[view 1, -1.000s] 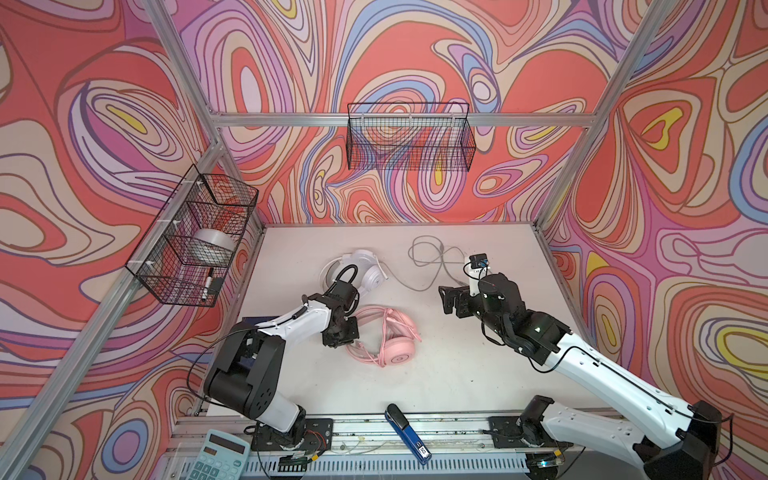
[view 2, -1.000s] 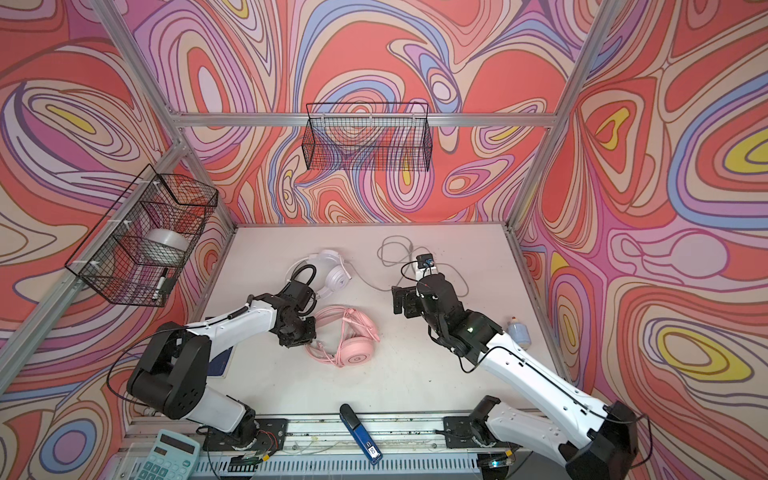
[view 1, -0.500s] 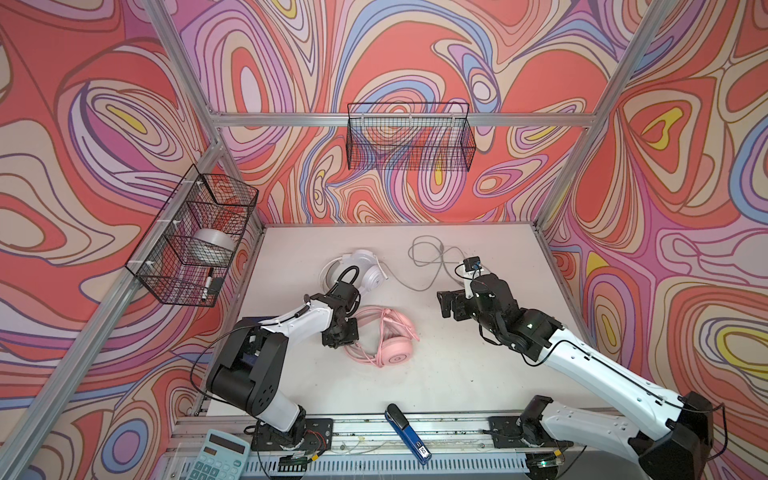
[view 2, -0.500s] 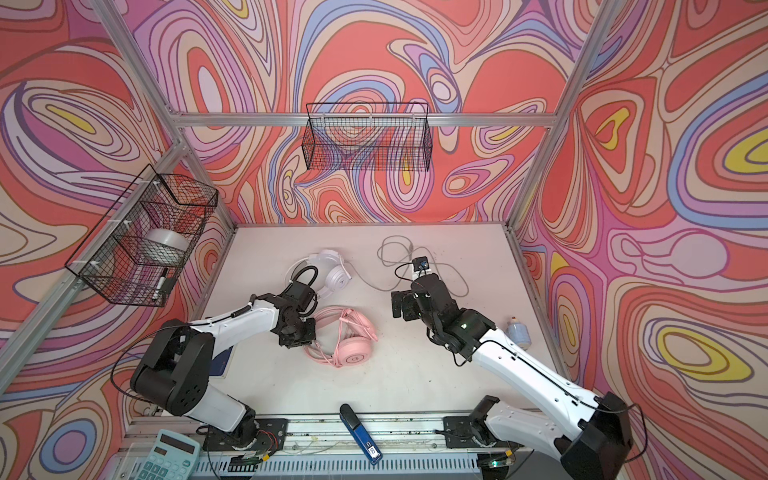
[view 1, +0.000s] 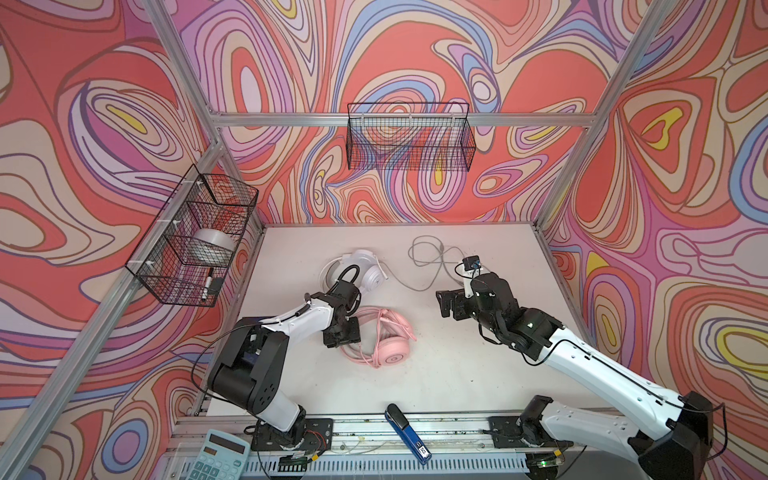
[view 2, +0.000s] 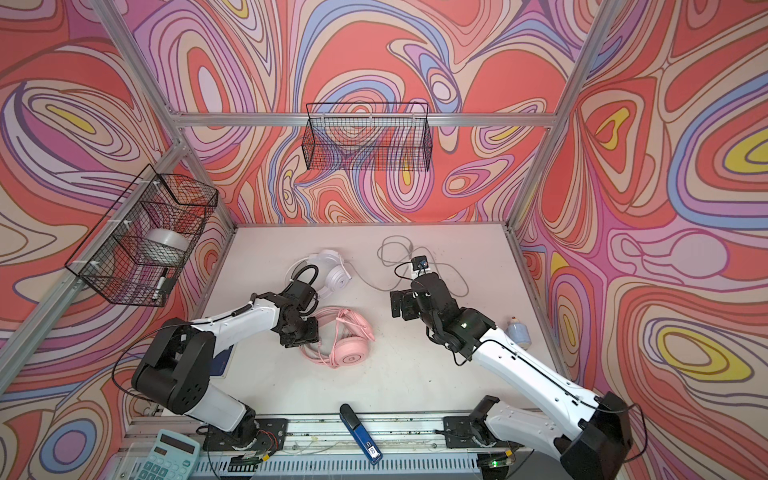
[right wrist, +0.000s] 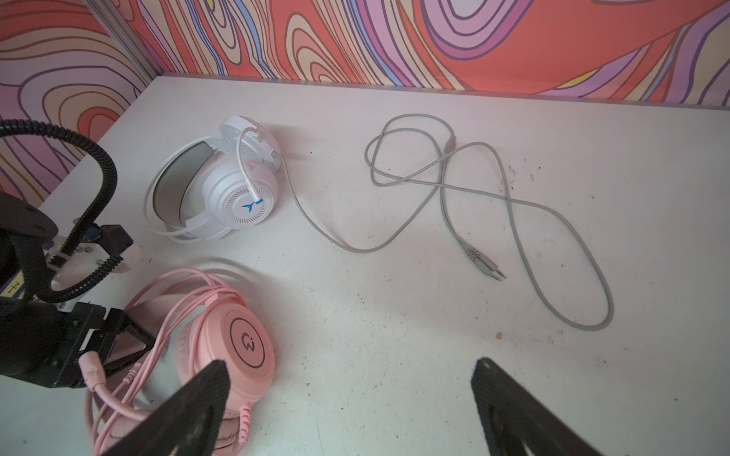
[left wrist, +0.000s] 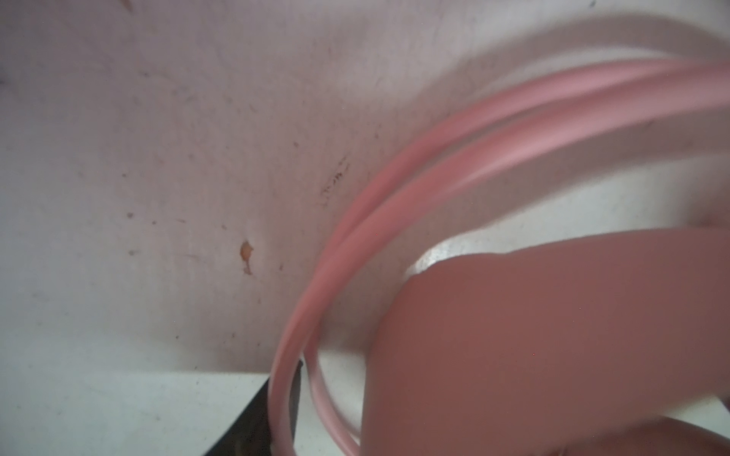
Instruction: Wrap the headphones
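The pink headphones [view 1: 388,347] [view 2: 347,345] [right wrist: 237,343] lie folded mid-table, their pink cable [right wrist: 158,335] [left wrist: 395,185] looped over the headband. My left gripper [view 1: 343,332] [view 2: 300,332] [right wrist: 114,339] sits low at their left edge, jaws apart. One of its fingers [left wrist: 256,418] rests against the cable loops, and the other is hidden behind the pink band. The white headphones [view 1: 363,270] [view 2: 330,270] [right wrist: 221,189] lie behind, with their grey cable [view 1: 432,259] [right wrist: 454,197] sprawled loose to the right. My right gripper [view 1: 451,305] [view 2: 403,305] [right wrist: 347,371] hovers open and empty right of the pink earcup.
A wire basket [view 1: 195,241] holding a tape roll hangs on the left wall, and another basket [view 1: 409,141] hangs on the back wall. A blue stapler [view 1: 407,428] and a calculator [view 1: 220,457] lie at the front rail. A small bottle [view 2: 517,332] stands by the right wall.
My left gripper's jaws have spread apart beside the pink cable. The right gripper has barely moved and stayed open.
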`<state>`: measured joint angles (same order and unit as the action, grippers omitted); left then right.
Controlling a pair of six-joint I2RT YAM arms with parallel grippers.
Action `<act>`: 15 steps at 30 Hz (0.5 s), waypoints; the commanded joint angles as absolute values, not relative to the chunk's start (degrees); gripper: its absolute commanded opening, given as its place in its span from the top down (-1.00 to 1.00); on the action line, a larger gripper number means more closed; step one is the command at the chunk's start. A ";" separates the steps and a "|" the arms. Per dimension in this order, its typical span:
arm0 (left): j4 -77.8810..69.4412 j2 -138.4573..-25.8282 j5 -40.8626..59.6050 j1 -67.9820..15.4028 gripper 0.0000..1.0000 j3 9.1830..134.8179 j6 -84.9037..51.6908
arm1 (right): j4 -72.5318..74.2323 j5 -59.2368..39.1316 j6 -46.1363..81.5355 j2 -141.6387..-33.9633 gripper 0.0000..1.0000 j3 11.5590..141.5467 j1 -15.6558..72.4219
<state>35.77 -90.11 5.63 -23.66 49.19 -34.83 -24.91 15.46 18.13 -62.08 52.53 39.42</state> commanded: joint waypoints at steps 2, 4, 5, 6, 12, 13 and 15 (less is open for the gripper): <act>38.53 -90.87 4.87 -23.81 -0.33 50.63 -36.03 | -24.92 14.29 18.01 -63.18 -0.97 54.03 39.11; 38.73 -91.01 4.90 -23.77 -0.41 50.72 -36.09 | -24.96 14.11 17.88 -63.36 -0.97 54.19 39.11; 38.92 -91.13 4.86 -23.77 -0.45 50.93 -36.13 | -24.96 14.15 17.72 -63.37 -0.97 54.23 39.11; 39.01 -91.22 4.88 -23.81 -0.48 50.99 -36.21 | -24.96 14.00 17.62 -63.45 -0.97 54.23 39.13; 39.40 -92.26 4.74 -23.82 -0.63 51.70 -36.56 | -25.08 13.45 17.58 -63.98 -0.97 54.49 39.11; 39.62 -92.59 4.64 -23.84 -0.65 51.91 -36.60 | -25.22 13.35 17.62 -64.03 -0.97 54.49 39.11; 40.36 -93.36 4.20 -23.90 -0.69 52.58 -36.74 | -25.14 13.14 17.55 -64.07 -0.97 54.58 39.11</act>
